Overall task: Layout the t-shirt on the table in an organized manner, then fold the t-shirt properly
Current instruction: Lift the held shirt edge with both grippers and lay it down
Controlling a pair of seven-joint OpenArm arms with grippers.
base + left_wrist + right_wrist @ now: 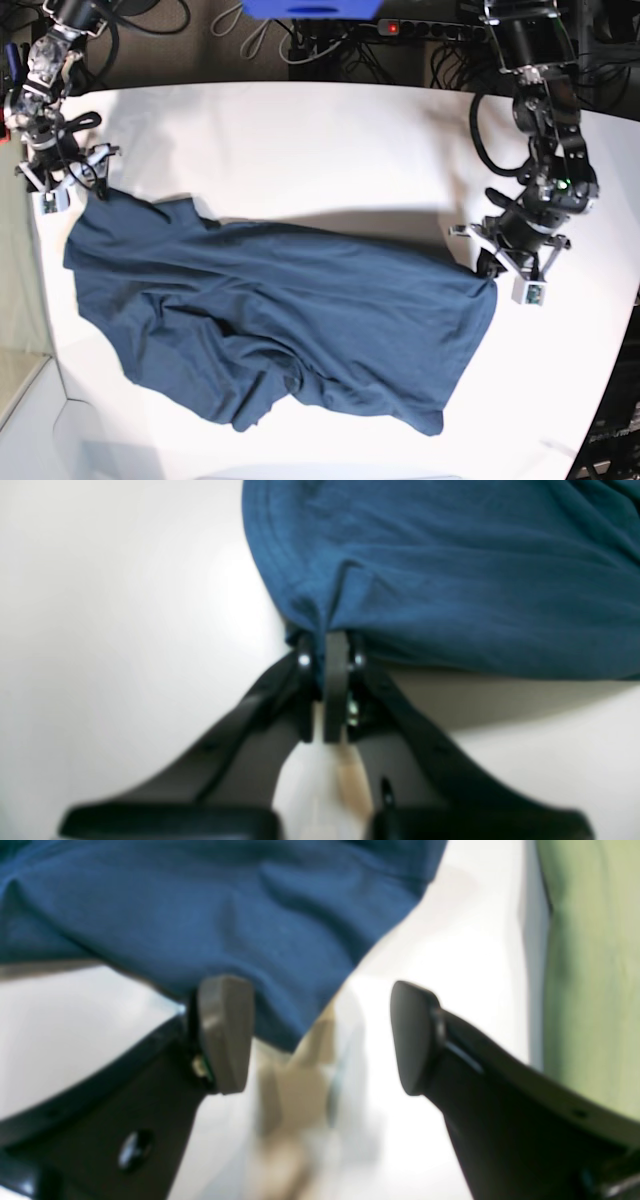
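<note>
Could slip: left hand pinched shut on only a tiny bit of the t-shirt edge. One hard tug and out it pops. Could also drag the crumpled t-shirt off the table. Right hand wide apart, low at the shirt corner, holding nothing. Both arms bent down at opposite ends.

T-shirt cut off by both wrist views' edges; blurred there.
</note>
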